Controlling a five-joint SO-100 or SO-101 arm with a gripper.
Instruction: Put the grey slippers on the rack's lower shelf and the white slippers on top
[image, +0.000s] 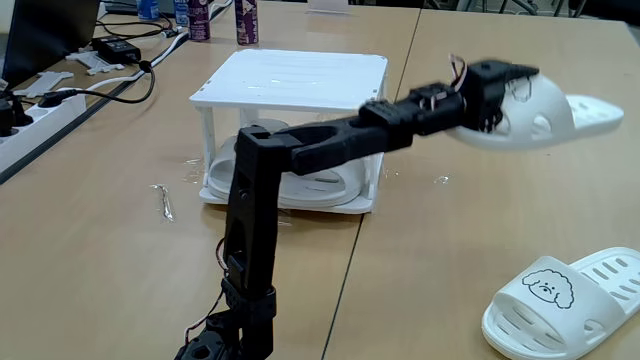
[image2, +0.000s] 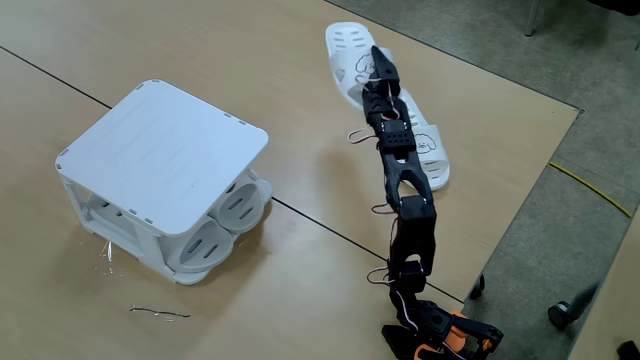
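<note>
My gripper (image: 512, 92) is shut on a white slipper (image: 560, 118) and holds it in the air to the right of the rack (image: 290, 85); in the other fixed view the same gripper (image2: 376, 66) grips that slipper (image2: 345, 45) at the far side of the table. The second white slipper (image: 565, 300) lies on the table with its dog face up, partly behind the arm (image2: 437, 165). Both grey slippers (image: 325, 186) (image2: 225, 215) sit side by side on the lower shelf (image: 350, 207). The rack's top shelf (image2: 165, 150) is bare.
A power strip (image: 40, 105), cables and an adapter (image: 118, 48) lie at the back left, with bottles (image: 245, 22) behind the rack. A thin bent wire (image: 165, 203) (image2: 160, 313) lies on the table near the rack. The table edge (image2: 530, 190) drops to the floor at the right.
</note>
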